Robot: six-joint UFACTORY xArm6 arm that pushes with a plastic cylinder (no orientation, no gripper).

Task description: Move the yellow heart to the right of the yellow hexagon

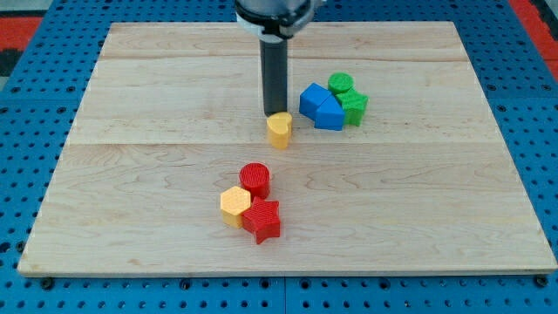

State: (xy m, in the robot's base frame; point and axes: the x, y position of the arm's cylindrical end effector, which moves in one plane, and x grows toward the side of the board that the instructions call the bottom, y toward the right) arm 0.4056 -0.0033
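The yellow heart (279,130) lies near the middle of the wooden board. My tip (275,114) stands right at the heart's top edge, touching it or nearly so, on the side toward the view's top. The yellow hexagon (234,206) lies lower and to the left, below the middle of the board. It touches a red cylinder (255,180) above it and a red star (262,220) at its right.
To the right of my tip is a cluster: two blue blocks (321,106), a green cylinder (341,84) and a green star-like block (354,106). The wooden board (131,174) rests on a blue pegboard surface.
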